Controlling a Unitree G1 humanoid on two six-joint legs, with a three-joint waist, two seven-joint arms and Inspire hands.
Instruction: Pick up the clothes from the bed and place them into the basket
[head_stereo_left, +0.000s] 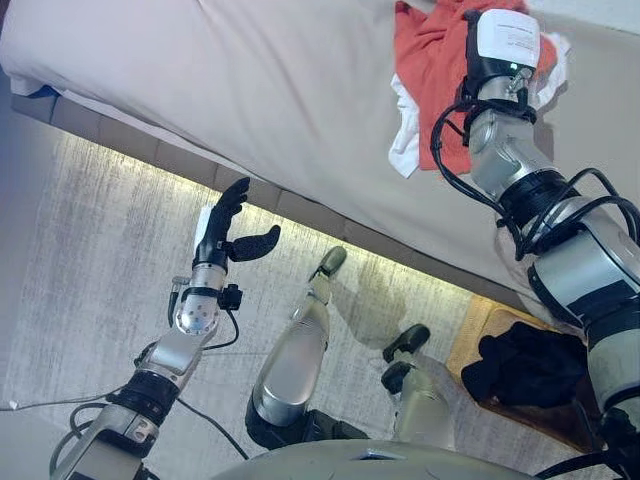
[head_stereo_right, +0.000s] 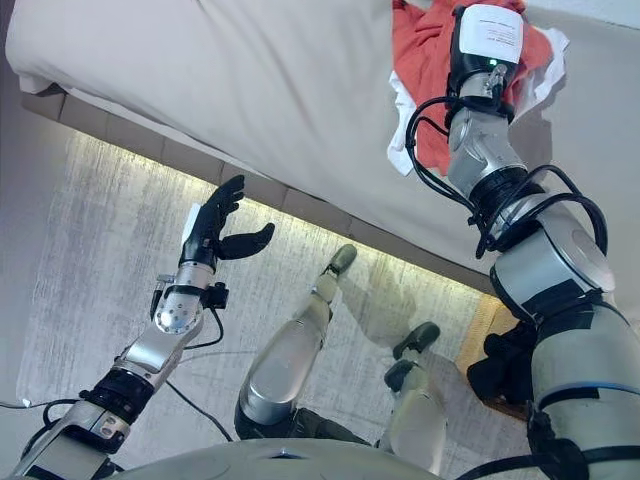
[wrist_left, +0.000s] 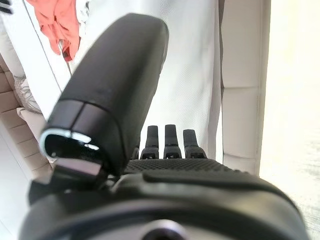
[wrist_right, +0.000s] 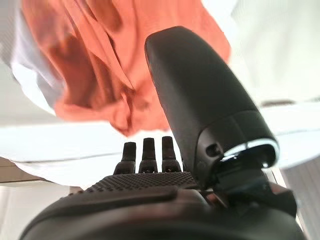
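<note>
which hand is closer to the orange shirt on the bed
Right. The right hand hovers directly over the orange shirt, fingers straight, not yet gripping. The left hand is open off the bed's edge, above the floor, far from it.

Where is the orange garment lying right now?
In the eye views the crumpled orange garment lies on the beige bed at the upper right, on white cloth, with the right hand open over it.

Bright even light, glow strip under bed (head_stereo_left: 300, 120) edge; wrist views blurry close-up.
</note>
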